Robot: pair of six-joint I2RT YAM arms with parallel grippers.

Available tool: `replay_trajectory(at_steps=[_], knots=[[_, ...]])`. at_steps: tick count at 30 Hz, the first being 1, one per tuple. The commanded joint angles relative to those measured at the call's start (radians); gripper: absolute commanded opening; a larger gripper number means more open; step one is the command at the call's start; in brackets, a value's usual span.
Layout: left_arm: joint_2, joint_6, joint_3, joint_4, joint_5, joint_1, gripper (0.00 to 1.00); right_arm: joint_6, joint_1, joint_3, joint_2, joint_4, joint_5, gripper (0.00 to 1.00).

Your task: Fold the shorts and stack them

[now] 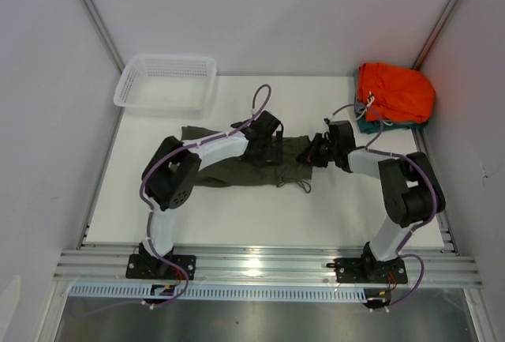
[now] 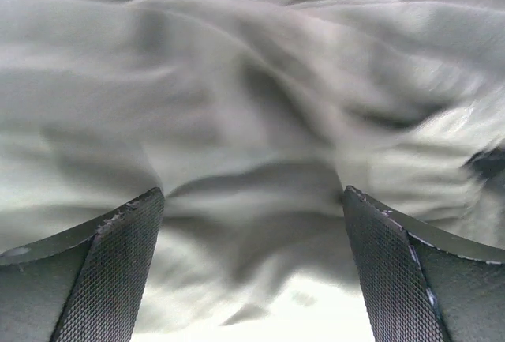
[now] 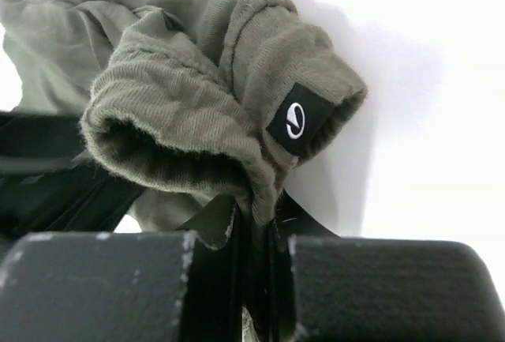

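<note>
While the right claw (image 3: 254, 241) is clenched on a bunched fold of the shorts (image 3: 181, 97), a small black tag (image 3: 299, 119) sits just above its fingertips, sewn at the ribbed waistband edge. The tag bears a round white emblem; no letters can be read on it. Cloth rises from between the jaws and curls over above them. The left claw (image 2: 252, 192) is released, spread wide, its mesh-textured pads (image 2: 118, 271) either side of rumpled olive fabric lying directly beneath it on the white table (image 1: 237, 216).

White table (image 1: 237, 219), plain pale grey walls (image 1: 276, 10) on three sides, ribbed silver rail (image 1: 268, 264) along near edge, soft even light
</note>
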Motion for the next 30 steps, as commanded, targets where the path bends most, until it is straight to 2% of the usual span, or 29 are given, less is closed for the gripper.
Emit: replay_trajectory(at_steps=[1,8,11,18,21,26,30], knots=[[-0.132,0.012,-0.015,-0.058,0.061,0.018,0.97,-0.154,-0.038,0.101,-0.096,-0.402,0.179,0.0],[-0.279,0.02,-0.122,-0.04,0.049,0.055,0.97,-0.329,-0.088,0.302,-0.098,-0.736,0.334,0.0],[-0.322,0.006,-0.217,0.024,0.055,0.07,0.97,-0.368,-0.099,0.376,-0.113,-0.817,0.391,0.0],[-0.331,-0.08,-0.42,0.256,0.069,0.075,0.97,-0.418,-0.096,0.55,-0.127,-0.976,0.407,0.0],[-0.301,-0.109,-0.415,0.316,0.055,0.069,0.97,-0.435,-0.078,0.629,-0.11,-1.032,0.407,0.0],[-0.218,-0.114,-0.353,0.269,0.023,0.04,0.97,-0.432,-0.035,0.744,-0.083,-1.103,0.442,0.03],[-0.224,-0.138,-0.359,0.27,0.017,0.012,0.97,-0.421,0.02,0.827,-0.035,-1.146,0.489,0.03]])
